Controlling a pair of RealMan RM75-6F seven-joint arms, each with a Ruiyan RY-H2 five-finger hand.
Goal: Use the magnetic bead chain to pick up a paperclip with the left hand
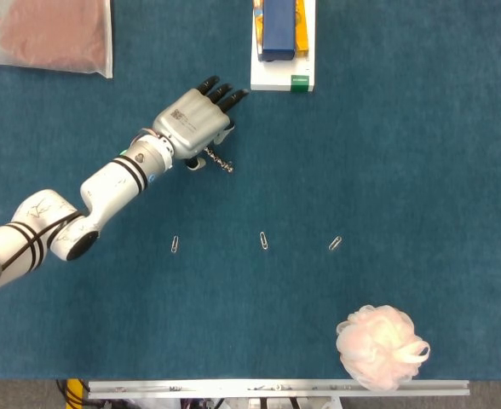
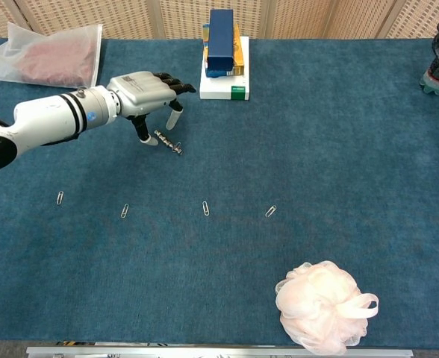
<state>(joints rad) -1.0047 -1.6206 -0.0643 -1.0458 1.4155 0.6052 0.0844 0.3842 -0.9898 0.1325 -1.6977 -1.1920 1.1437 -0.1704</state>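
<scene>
While the left hand (image 2: 143, 87) hovers spread over the bead chain (image 2: 168, 142); paperclips (image 2: 205, 208) lie nearby.

Lab bench: blue felt tabletop (image 2: 339, 134)

left hand (image 2: 148, 89) over bead chain (image 2: 168, 142), fingers apart | box stack (image 2: 224, 56) near, beyond fingertips | open cloth between chain and paperclip row (image 2: 205, 208) | bath pouf (image 2: 322, 306) well apart, front right
</scene>
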